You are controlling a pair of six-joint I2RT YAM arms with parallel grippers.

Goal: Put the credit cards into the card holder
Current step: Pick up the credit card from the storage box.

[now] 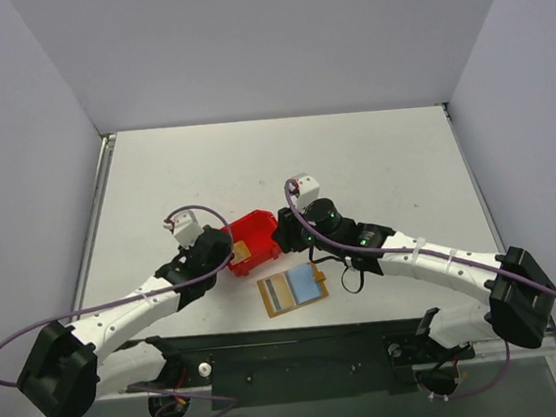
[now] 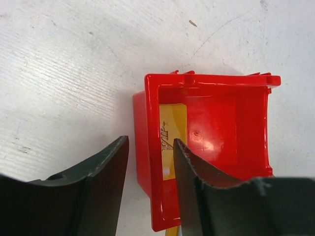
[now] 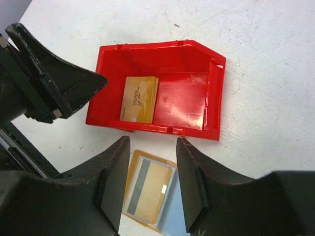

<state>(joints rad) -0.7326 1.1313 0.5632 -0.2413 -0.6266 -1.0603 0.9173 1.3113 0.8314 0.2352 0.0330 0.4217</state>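
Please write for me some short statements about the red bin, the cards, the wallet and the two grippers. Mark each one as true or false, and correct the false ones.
1. Thin golden cards are inside the red plastic bin. True.
2. The orange-tan folding card holder lies closed inside the bin. False: it lies open on the white table, outside the bin.
3. The right gripper holds a card. False: its jaws stand apart with nothing between them.
4. The left gripper has one finger outside the bin and one inside, with a wall of the bin between them. True.
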